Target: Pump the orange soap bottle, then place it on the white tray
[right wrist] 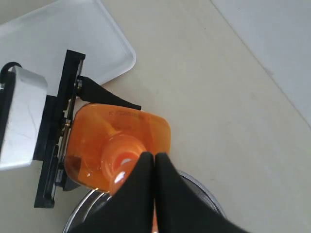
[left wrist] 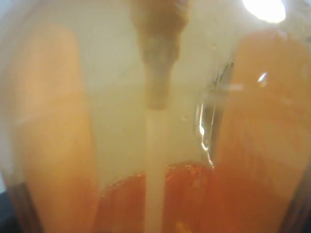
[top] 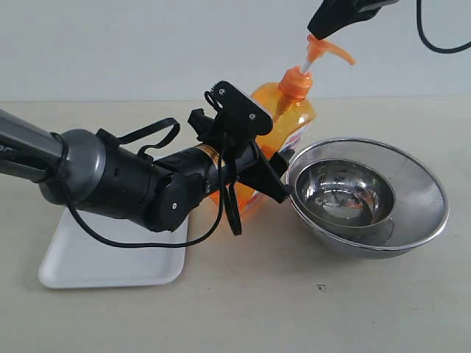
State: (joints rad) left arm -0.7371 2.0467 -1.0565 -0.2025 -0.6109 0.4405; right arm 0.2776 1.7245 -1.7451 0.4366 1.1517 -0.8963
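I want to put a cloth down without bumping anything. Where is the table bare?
Bare: the table in front of the bowl, right of the tray; also the tray's near half. Crowded: the middle, where the left pincer grips the bottle beside the bowl and the right pincer tops its pump.

Left wrist view is pretty much useless: the orange soap bottle (left wrist: 252, 145) sits so close it's all orange blur, and only a pale tube (left wrist: 154, 170) reads. From outside, the left arm (top: 118, 176) covers the bottle's lower half, most of its label and a chunk of the white tray (top: 110, 265). The right fingers (top: 327, 20) get chopped by the picture's top edge, and in their own view they hide the pump spout.
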